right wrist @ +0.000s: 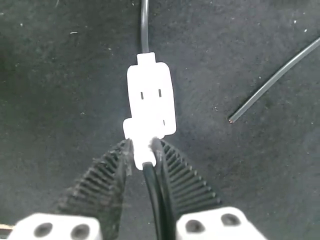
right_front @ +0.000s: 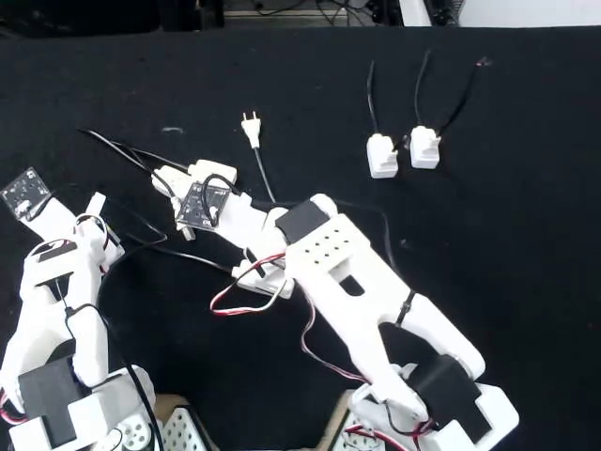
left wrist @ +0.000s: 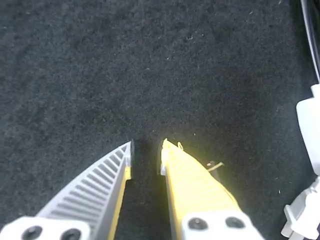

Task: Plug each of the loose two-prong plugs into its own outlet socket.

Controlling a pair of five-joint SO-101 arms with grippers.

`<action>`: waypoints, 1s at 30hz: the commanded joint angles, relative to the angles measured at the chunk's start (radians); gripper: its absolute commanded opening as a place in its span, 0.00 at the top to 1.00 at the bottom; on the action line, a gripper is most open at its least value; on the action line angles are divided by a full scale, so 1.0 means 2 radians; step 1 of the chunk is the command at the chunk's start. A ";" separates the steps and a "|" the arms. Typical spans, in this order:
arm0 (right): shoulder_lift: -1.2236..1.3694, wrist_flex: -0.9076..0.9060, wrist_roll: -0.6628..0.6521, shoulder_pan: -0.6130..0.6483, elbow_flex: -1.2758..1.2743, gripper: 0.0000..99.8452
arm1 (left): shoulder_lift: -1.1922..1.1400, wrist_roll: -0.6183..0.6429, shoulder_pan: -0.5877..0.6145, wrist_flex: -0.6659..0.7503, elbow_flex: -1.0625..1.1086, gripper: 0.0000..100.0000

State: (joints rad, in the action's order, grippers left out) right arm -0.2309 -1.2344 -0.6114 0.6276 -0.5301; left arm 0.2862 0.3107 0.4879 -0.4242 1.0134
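Right wrist view has the right gripper (right wrist: 142, 146) clamped tight on a small white plastic plug (right wrist: 144, 150). The plug's black cord (right wrist: 155, 200) runs back between the ribbed black fingers (right wrist: 100, 180). The plug's front presses against the near end of a white rectangular outlet socket (right wrist: 150, 100), which lies flat on the black cloth table (right wrist: 60, 75) with two narrow slots on its upper face. Whether the prongs are seated I cannot tell. A thin black wire end (right wrist: 272, 82) lies apart to one side.

From the left wrist view, the left gripper (left wrist: 146, 146) hangs just over the cloth, its fingers a little apart.

High view shows another white two-prong plug (right_front: 251, 125) lying loose beyond the right arm, prongs toward the far edge. Two white corded blocks (right_front: 381, 155) sit side by side well off to the right.
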 commanded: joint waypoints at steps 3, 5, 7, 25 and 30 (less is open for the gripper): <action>-0.025 0.007 -0.006 -0.022 0.010 0.99 | 0.008 0.004 0.003 0.007 -0.015 0.89; -0.024 0.007 -0.006 -0.022 0.010 0.99 | 0.008 0.004 0.003 0.007 -0.015 0.89; -0.024 0.007 -0.012 -0.022 0.010 0.99 | 0.008 0.004 0.004 0.007 -0.015 0.89; -0.027 0.010 -0.072 -0.029 -0.020 0.99 | 0.008 0.004 0.004 0.007 -0.015 0.89; -0.025 0.006 -0.038 -0.054 0.000 0.99 | 0.008 0.004 0.004 0.007 -0.015 0.89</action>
State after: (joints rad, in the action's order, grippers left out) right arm -0.2524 -1.2298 -0.7158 0.5600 -0.5731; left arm 0.2862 0.3107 0.4879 -0.4242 1.0134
